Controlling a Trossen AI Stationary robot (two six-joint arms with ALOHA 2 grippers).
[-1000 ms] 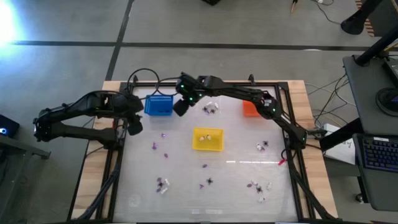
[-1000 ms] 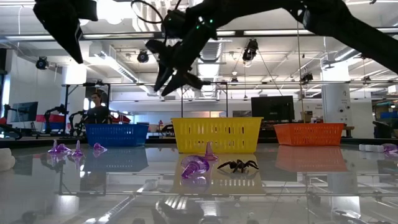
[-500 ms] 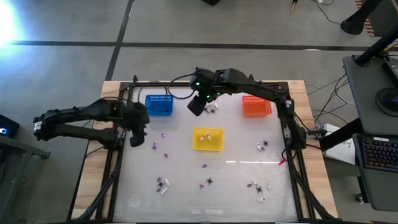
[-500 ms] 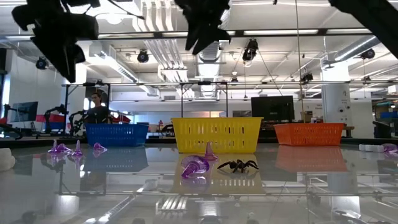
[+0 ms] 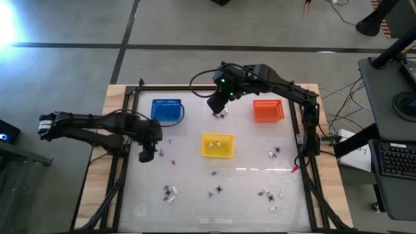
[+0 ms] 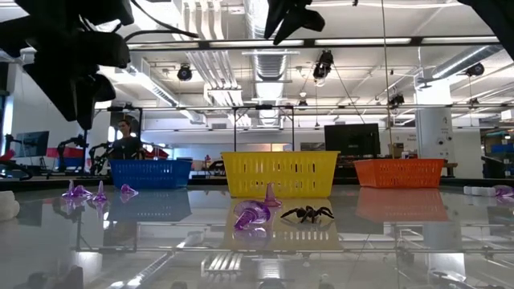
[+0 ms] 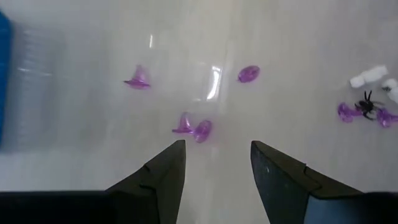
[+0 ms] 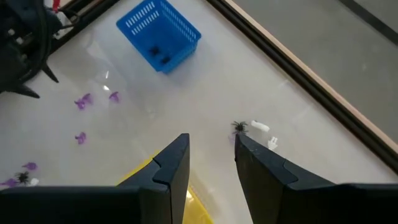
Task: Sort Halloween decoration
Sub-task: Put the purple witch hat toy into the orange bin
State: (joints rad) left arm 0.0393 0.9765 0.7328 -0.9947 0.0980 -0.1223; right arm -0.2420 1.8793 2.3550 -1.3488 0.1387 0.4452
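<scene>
Hovering over the left part of the glossy white tabletop point(image 5: 247, 188), the left pincer point(image 5: 145, 155) points down with its two dark fingers point(image 7: 163, 177) partly open and nothing between them. Just beyond its tips lies a small cluster of purple trinkets point(image 7: 193, 127): two hat-like pieces close together, a third purple hat point(image 7: 138, 78) a little apart, and a purple oval point(image 7: 248, 73) farther on. Off to one side in that wrist view, a black spider point(image 7: 367, 104) sits among more purple bits, with white pieces point(image 7: 370, 74) nearby.

The right pincer point(image 5: 216, 103) hangs above the far middle of the tabletop, between the blue basket point(image 5: 166, 110) and the orange basket point(image 5: 268, 110). Its fingers point(image 8: 169, 165) stand moderately apart and hold nothing. Below it, near the far edge, lie a black spider point(image 8: 239, 127) and a couple of white trinkets point(image 8: 261, 127).

The yellow basket point(image 5: 216, 145) stands in the middle of the tabletop with something pale inside. The blue basket holds a few dark items. More decorations are scattered on the near half: a group at the near left point(image 5: 170, 192), a pair near the centre point(image 5: 215, 191), a group at the near right point(image 5: 270, 195), and one cluster toward the right side point(image 5: 274, 153).

In the low view, a purple piece point(image 6: 254, 215) and a black spider point(image 6: 307, 213) lie in front of the yellow basket, and a person point(image 6: 125, 138) shows far behind the blue one
</scene>
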